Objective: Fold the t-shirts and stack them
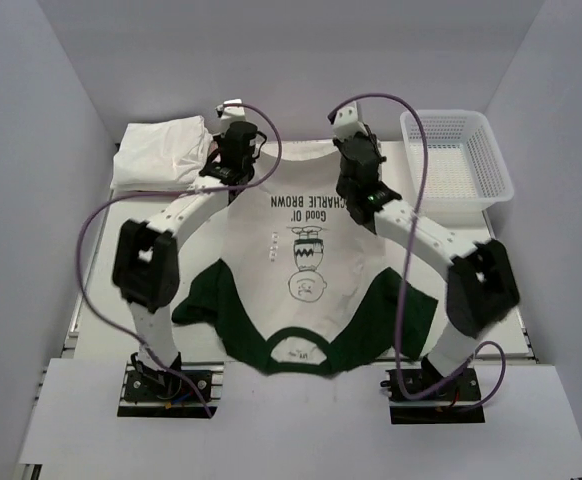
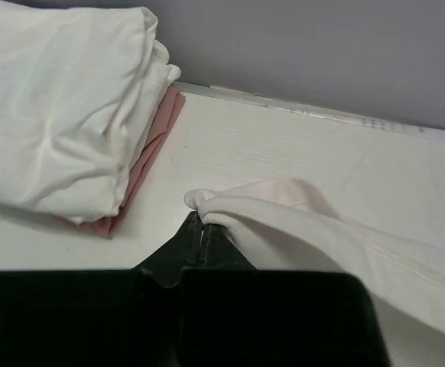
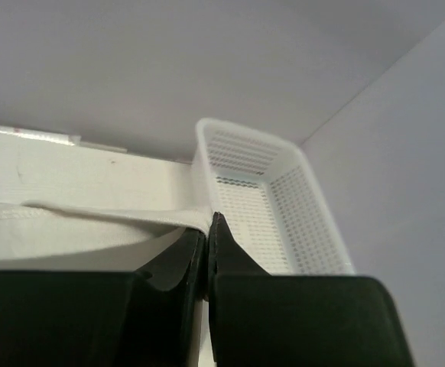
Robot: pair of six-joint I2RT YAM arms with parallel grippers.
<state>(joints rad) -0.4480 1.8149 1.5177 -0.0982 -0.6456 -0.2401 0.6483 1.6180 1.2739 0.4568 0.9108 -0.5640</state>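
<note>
Far left corner of bench [image 2: 284, 145]: folded pile, white tee [image 2: 54, 115] on top, orange-pink tee [image 2: 157, 141] under it with only its edge showing along the right side. The pile sits against the back wall, just beside the left arm's wrist.

Left pincer [image 2: 201, 229]: pressed together, pinching the far-left hem corner of the cream tee [image 1: 306, 260]. From the left wrist view the corner bunches into a small nub at the fingertips and the stitched hem runs off to the right, lifted high with a shadow under it. Pinched corner is near the pile, not touching it.

Cream tee: held up by its hem in the air over the bench, between the two arms. Hem at the far side, dark green collar at the near edge, green sleeves splayed out left and right by the arm bases. Cartoon face and black lettering face up, upside down from the top camera.

Right pincer [image 3: 208, 229]: pressed together, pinching the far-right hem of the same tee; a band of hem comes in from the left and ends at the fingertips.

Far right: white lattice basket [image 1: 461, 165], upright, just beyond the right pincer, against the right wall. Can't tell if the hem touches it.
</note>
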